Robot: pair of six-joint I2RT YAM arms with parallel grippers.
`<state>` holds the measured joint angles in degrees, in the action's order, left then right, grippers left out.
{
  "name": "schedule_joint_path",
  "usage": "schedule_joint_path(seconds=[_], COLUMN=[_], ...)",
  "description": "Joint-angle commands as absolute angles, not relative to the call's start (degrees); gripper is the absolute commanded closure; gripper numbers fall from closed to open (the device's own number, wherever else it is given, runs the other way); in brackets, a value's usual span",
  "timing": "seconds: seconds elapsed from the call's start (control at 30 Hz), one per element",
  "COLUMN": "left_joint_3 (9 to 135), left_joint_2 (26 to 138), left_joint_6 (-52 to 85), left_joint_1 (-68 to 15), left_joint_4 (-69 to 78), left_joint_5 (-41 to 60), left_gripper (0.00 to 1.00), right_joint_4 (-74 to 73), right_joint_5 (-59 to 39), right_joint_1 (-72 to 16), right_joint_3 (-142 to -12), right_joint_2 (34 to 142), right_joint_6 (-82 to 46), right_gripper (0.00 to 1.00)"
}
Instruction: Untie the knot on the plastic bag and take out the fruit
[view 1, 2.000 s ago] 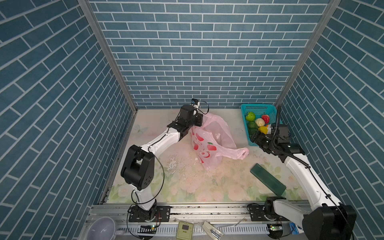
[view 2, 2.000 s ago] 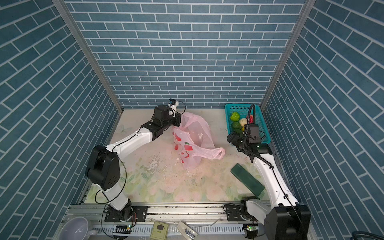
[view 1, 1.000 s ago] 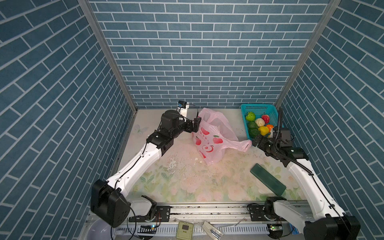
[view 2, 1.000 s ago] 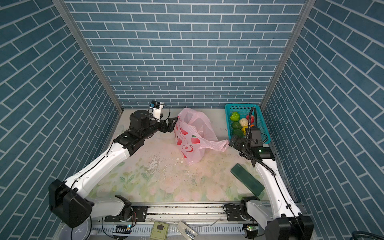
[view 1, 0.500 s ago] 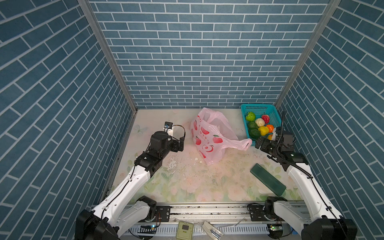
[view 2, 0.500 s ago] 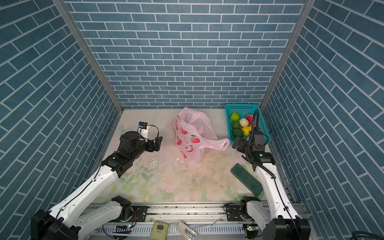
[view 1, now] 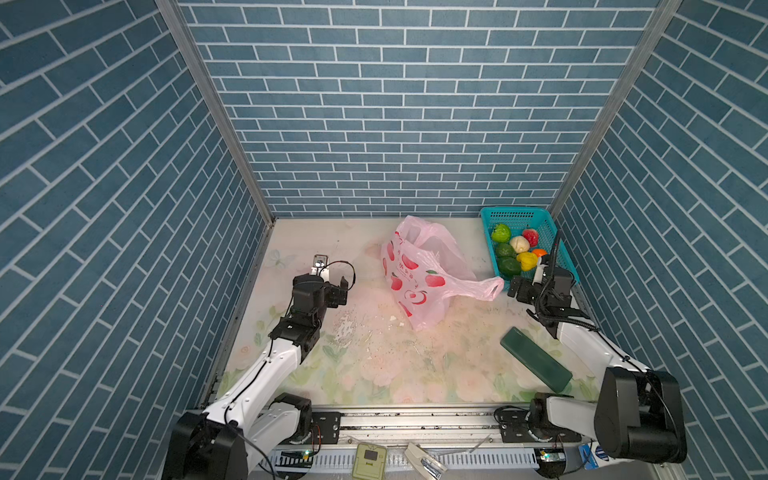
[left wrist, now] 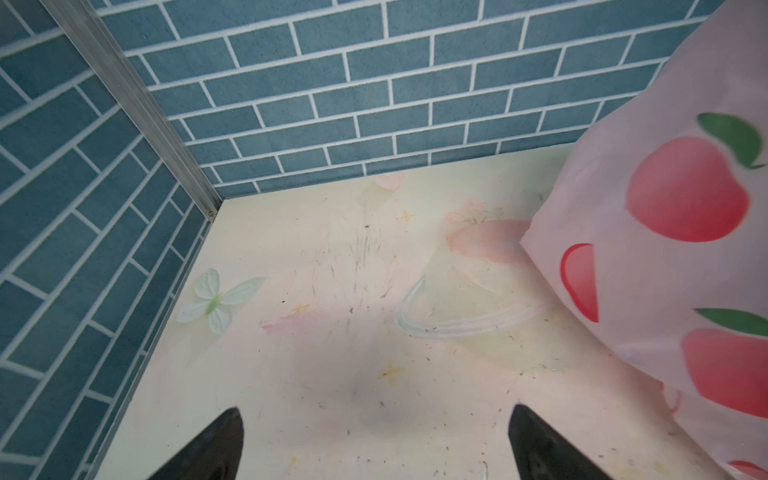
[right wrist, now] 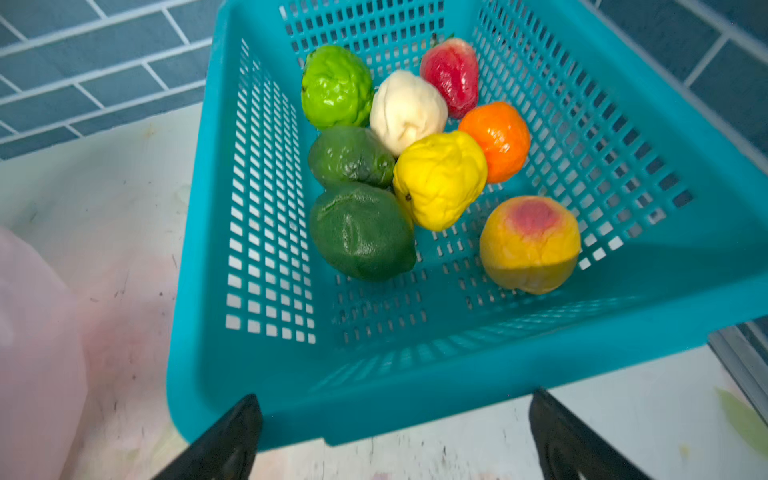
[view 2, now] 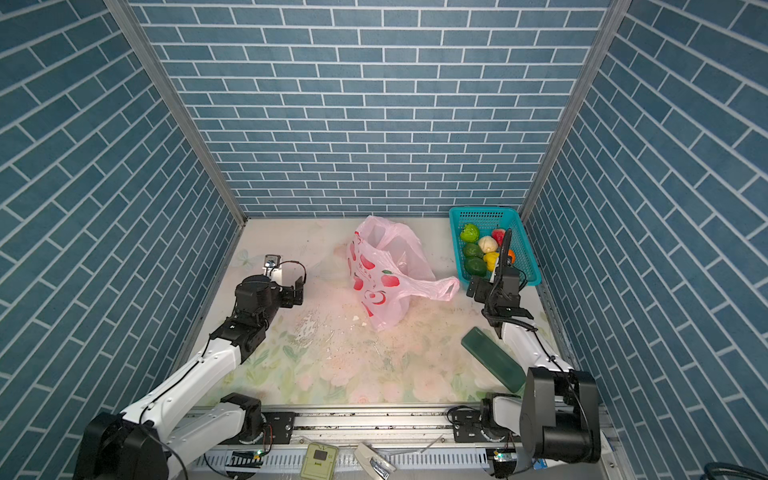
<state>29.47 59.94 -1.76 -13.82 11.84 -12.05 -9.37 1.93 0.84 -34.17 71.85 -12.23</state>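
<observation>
The plastic bag point(view 1: 419, 270) point(view 2: 386, 272), pink with red apples, stands slumped at the middle back with its mouth gaping; one handle loop point(view 1: 484, 289) trails right. The knot does not show in any view. The fruit point(right wrist: 440, 178) point(view 1: 515, 253), several pieces in greens, yellow, orange, red and cream, lies in the teal basket point(right wrist: 374, 399) point(view 2: 515, 232). My left gripper point(view 1: 341, 293) point(view 2: 297, 291) point(left wrist: 375, 411) is open and empty, left of the bag over bare table. My right gripper point(view 1: 519, 286) point(view 2: 476, 286) point(right wrist: 395, 395) is open and empty, just in front of the basket's near wall.
A dark green flat block point(view 1: 536, 359) lies at the front right beside my right arm. White crumbs point(view 1: 345, 328) are scattered on the floral tabletop near my left arm. Blue brick walls close in the back and both sides; the basket sits in the back right corner.
My left gripper has left the bag and drawn back to the left and front. The bag has settled slightly. My right gripper has backed a little away from the basket.
</observation>
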Motion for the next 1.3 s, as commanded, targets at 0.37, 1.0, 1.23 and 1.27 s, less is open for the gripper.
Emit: schedule_joint_path(seconds=[0.37,1.0,1.23,1.27], left_joint_3=[18.98,14.76,14.85,14.93], left_joint_2=[74.02,88.57,88.58,88.59], left_joint_6=[-6.93,-6.43,-6.50,-6.59], left_joint_1=[-7.19,-7.20,-7.21,-7.21], left_joint_4=[45.84,65.36,65.20,65.17], left_joint_5=[-14.77,-16.44,-16.28,-16.27], left_gripper=[0.00,0.00,0.00,0.00], right_joint_4=[-35.96,-51.84,-52.26,-52.34], right_joint_5=[1.41,3.36,2.85,2.88], right_joint_1=[2.84,2.73,2.81,2.79], right_joint_3=[-26.24,-21.10,-20.98,-20.98], right_joint_2=[79.39,88.07,88.05,88.10], right_joint_6=[-3.59,-3.80,-3.69,-3.69], right_gripper=[0.01,0.01,0.01,0.01])
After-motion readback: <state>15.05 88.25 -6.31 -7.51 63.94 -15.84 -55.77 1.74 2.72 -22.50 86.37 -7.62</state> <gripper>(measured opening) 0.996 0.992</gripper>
